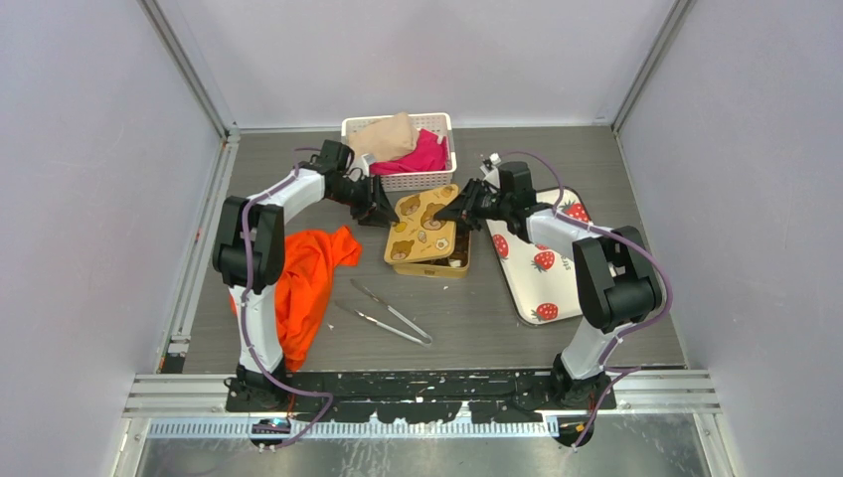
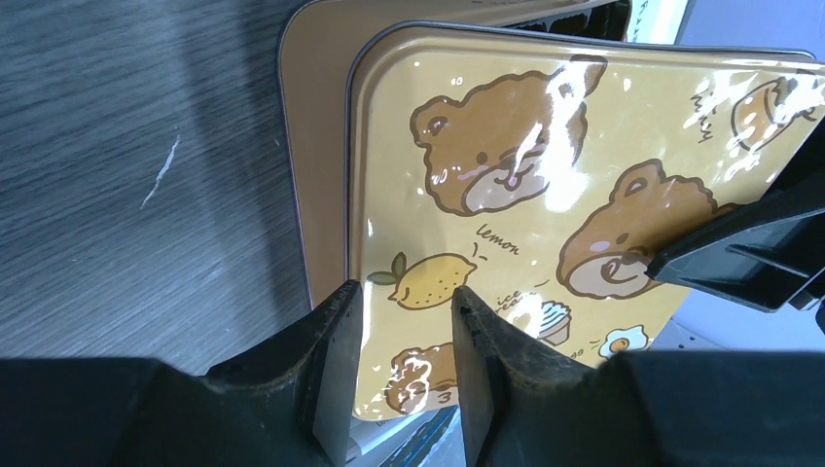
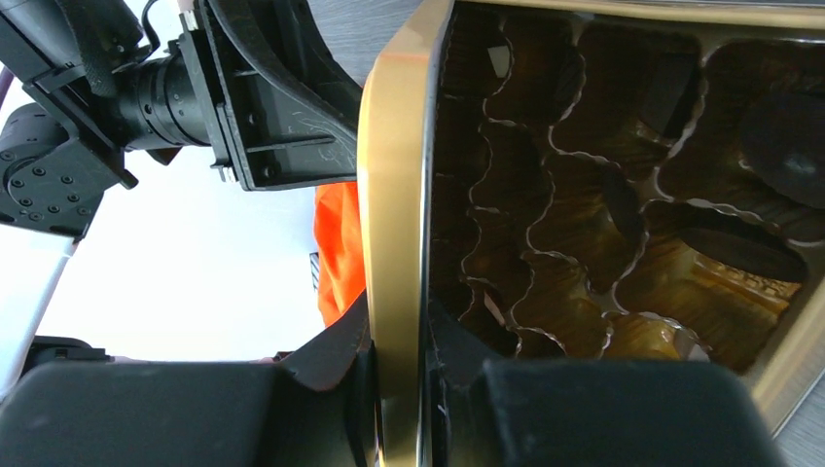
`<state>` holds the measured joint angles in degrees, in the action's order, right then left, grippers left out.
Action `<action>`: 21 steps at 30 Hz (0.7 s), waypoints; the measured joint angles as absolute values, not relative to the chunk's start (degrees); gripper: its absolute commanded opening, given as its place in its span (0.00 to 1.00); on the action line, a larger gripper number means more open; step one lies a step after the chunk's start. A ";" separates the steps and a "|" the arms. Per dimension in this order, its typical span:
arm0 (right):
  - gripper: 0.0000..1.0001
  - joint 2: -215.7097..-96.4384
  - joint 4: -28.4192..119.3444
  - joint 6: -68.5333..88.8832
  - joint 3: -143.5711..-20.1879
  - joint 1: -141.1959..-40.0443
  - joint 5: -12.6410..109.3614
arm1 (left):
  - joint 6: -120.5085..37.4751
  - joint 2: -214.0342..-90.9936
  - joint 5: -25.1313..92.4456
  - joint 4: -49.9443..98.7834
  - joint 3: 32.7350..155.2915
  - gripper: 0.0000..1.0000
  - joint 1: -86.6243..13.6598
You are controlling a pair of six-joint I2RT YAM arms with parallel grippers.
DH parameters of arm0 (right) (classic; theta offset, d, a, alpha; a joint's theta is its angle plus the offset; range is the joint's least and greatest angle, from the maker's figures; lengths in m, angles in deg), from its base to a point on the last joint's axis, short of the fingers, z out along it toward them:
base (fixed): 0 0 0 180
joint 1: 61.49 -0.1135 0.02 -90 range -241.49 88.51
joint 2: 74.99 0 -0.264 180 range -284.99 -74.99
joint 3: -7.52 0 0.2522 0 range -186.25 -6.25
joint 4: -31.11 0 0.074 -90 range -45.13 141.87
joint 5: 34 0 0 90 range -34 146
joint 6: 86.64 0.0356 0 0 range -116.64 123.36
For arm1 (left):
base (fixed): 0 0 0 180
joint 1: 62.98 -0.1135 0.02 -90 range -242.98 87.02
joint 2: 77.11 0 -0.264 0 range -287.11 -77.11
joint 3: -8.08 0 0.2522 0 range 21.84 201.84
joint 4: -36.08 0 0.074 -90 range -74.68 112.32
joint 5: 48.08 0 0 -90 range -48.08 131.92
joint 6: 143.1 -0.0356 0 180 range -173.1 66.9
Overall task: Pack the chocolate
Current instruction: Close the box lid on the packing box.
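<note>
The gold lid (image 2: pixel 545 126) is clamped by its rim in the right pincer (image 3: pixel 397 331), whose fingers are closed tight on it, and it is held tilted over the tin (image 2: pixel 316 117) on the table (image 2: pixel 117 195). The chocolate (image 3: pixel 744 248) is seen as dark pieces in the tin's brown compartments, under the lid and just beside the right pincer. The left pincer (image 2: pixel 404 292) is held partly open at the lid's left edge, with the lid's printed face seen between its fingers.
</note>
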<state>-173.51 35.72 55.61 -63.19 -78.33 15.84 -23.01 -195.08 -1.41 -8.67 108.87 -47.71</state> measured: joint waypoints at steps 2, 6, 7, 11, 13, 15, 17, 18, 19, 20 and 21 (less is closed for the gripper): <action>0.08 -173.49 35.79 55.48 -62.87 -78.14 15.84 | -23.01 -195.08 -1.39 -8.71 108.87 0.41 -47.71; 0.08 -173.32 35.92 55.08 -62.25 -77.74 15.84 | -23.03 -195.08 -1.39 -8.78 108.87 0.42 -47.71; 0.08 -173.19 35.96 54.93 -62.10 -77.61 15.82 | -23.03 -195.08 -1.39 -8.78 108.87 0.42 -47.71; 0.08 -172.92 35.96 54.52 -61.73 -77.26 15.75 | -23.08 -195.08 -1.17 -8.84 108.87 0.43 -47.71; 0.08 -172.86 36.14 54.34 -61.62 -77.09 15.55 | -23.27 -195.08 -0.93 -9.15 108.87 0.43 -47.71; 0.08 -172.86 36.33 54.10 -61.60 -76.83 15.29 | -23.47 -195.08 -0.56 -9.69 108.89 0.43 -47.71; 0.08 -172.86 36.42 53.73 -61.51 -76.48 14.83 | -23.69 -195.08 -0.08 -10.39 108.93 0.44 -47.71; 0.08 -172.86 36.46 53.40 -61.49 -76.28 14.53 | -23.78 -195.08 0.14 -10.83 108.98 0.45 -47.71; 0.08 -172.86 36.46 53.12 -61.40 -76.02 14.16 | -23.88 -195.08 0.40 -11.22 109.02 0.46 -47.71; 0.08 -172.86 36.42 52.92 -61.29 -75.84 13.87 | -24.06 -195.08 0.60 -11.51 109.04 0.47 -47.71; 0.08 -172.86 36.35 52.70 -61.05 -75.56 13.46 | -24.21 -195.08 0.77 -11.84 109.04 0.49 -47.71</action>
<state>-172.86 36.35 52.70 -61.05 -75.56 13.46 -24.21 -195.08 0.77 -11.84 109.04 -47.71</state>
